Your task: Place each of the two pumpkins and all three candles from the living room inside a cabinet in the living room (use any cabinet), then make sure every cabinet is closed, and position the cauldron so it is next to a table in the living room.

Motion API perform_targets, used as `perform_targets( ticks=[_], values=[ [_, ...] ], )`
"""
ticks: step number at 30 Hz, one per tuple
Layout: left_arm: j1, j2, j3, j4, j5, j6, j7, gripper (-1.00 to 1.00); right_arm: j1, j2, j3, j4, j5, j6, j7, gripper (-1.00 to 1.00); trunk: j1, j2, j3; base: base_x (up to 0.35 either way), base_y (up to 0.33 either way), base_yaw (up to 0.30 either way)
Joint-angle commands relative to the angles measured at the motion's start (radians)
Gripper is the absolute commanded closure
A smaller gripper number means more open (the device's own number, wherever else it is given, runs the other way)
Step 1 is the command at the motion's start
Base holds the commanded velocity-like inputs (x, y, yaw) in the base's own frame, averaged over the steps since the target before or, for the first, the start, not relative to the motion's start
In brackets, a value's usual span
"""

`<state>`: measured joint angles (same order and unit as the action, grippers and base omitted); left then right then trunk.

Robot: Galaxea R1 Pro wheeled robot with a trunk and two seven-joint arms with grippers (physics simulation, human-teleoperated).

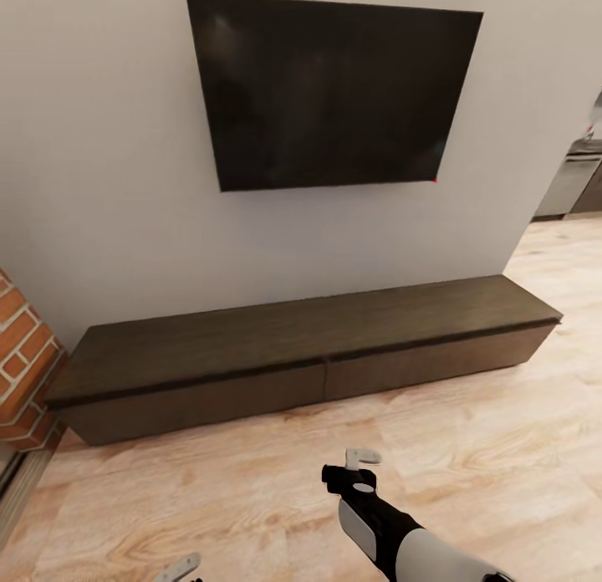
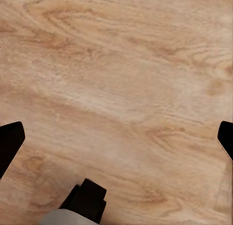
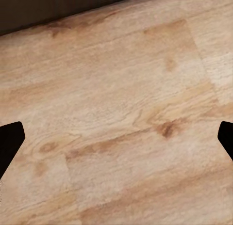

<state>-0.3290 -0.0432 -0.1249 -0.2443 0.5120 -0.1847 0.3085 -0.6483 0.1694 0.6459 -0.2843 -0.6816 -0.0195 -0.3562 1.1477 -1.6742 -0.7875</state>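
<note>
Facing a long dark cabinet (image 1: 301, 356) set against a pale wall, stretched from 9 o'clock to 3 o'clock across the head view. Both drawer fronts flush and closed, top bare. Black TV (image 1: 330, 93) mounted on the wall above, at 12 o'clock. Brick corner (image 1: 23, 356) at 9 o'clock, just beside the cabinet's end. Light wood floor (image 1: 502, 448) in front.

Right gripper (image 1: 361, 463) low at 6 o'clock, short of the cabinet, above the floor; in the right wrist view fingers (image 3: 9, 145) spread wide at both edges, released, grasping nothing, with the cabinet's dark base (image 3: 58, 9) near.

Left gripper (image 1: 180, 569) barely seen at 7 o'clock on the bottom edge; in the left wrist view fingers (image 2: 9, 142) likewise wide apart over bare floor, released and empty.
</note>
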Motion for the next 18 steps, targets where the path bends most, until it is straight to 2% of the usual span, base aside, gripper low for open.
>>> perform_targets(
  ticks=[1, 18],
  values=[
    [-0.001, 0.0, -0.009, 0.0, 0.008, -0.004, 0.005, -1.0, -0.001, -0.001, 0.009, -0.001, -0.01, -0.002, -0.006, -1.0, 0.0, 0.0, -0.001, 0.187, -0.148, 0.272],
    [-0.001, 0.0, -0.009, 0.0, 0.008, -0.004, 0.006, -1.0, -0.001, -0.002, 0.008, -0.001, -0.009, -0.002, -0.006, -1.0, 0.0, 0.0, -0.001, 0.117, -0.091, 0.273]
  ],
)
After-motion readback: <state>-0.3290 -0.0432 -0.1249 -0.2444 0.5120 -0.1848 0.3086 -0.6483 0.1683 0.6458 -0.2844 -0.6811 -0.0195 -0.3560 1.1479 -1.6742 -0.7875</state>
